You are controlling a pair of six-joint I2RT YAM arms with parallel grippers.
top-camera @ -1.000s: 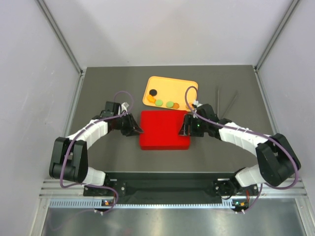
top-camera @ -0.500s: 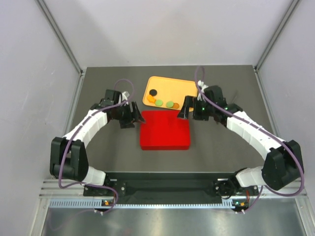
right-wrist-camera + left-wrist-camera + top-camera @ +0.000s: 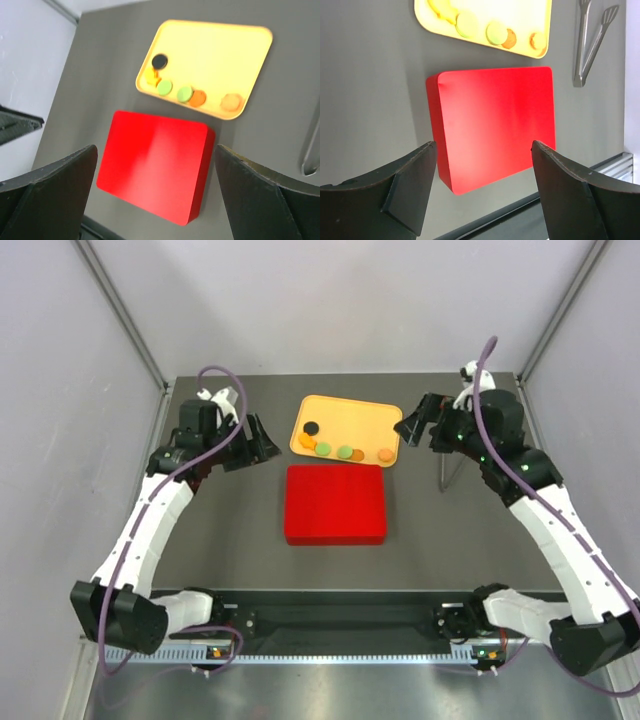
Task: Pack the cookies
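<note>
A: While both arms hang above the dark grey table (image 3: 230,530), how do the pincers stand?

B: The left gripper (image 3: 482,150) is released. Its two black, wedge-shaped jaws stand wide apart with only air between them. The right gripper (image 3: 155,150) is likewise spread wide and grasps nothing.

A: And where are the cookies (image 3: 164,87)?

B: On the tray (image 3: 215,45), a shallow yellow-orange rectangle with rounded corners and a low raised rim. They are five small flat discs and one irregular orange piece, strung along its near edge. A black one sits a little further in at the left end, with the irregular orange piece just beside it. Then come two pale green ones, a darker orange one touching the second green, and a paler tan-orange one alone toward the right corner.

A: What lies nearest the arms?

B: A red box (image 3: 335,505), rectangular with softly rounded corners, its top plain, smooth and faintly glossy. It lies flat on the table just on the near side of the tray, with a narrow strip of table showing between them.

A: Anything else?

B: A pair of metal tongs (image 3: 585,45), slim and silvery with flattened tips, lies to the right of the tray and box, apart from both. The tabletop looks matte and even.
</note>
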